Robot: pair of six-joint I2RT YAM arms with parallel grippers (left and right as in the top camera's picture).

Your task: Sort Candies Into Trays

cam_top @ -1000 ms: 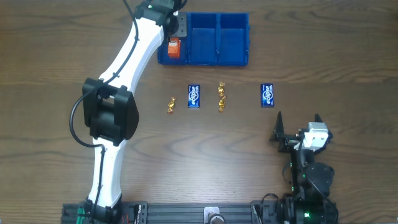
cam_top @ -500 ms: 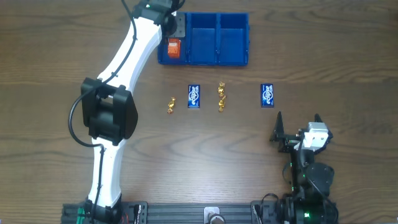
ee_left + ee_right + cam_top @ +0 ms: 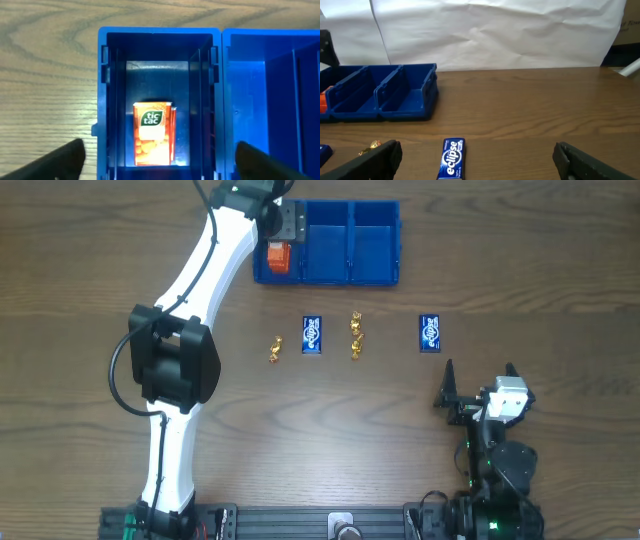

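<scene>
The orange mint box (image 3: 152, 133) lies in the leftmost compartment of the blue tray (image 3: 326, 280), its label facing up. It sits toward the end of that compartment nearer the arms. The tray has three compartments side by side and stands at the far side of the wooden table (image 3: 520, 280); the middle and right ones show only their blue floors.

The left gripper (image 3: 159, 147) hangs over that leftmost compartment with its fingers spread wide. One dark fingertip shows outside each long wall of the compartment, and nothing is between them. The orange mint box is below the gap, apart from both fingers. The left arm reaches from its base up and across the table to the tray's left end.

The other candies lie in a loose row on the table, on the arms' side of the tray and apart from it. From left to right there is a gold-wrapped candy (image 3: 275, 348), a blue gum pack (image 3: 312, 335) just beside it, and a pair of gold-wrapped candies (image 3: 356, 336), one just behind the other. A second blue gum pack (image 3: 430, 333) lies farther right, well apart from the rest.

The right gripper (image 3: 478, 382) sits high near its own base at the table's near right, fingers apart and holding nothing. It faces the tray. The second blue gum pack is the candy nearest to it, on the table ahead of its open fingers. Behind the table's far edge hangs a white sheet (image 3: 495, 30).
</scene>
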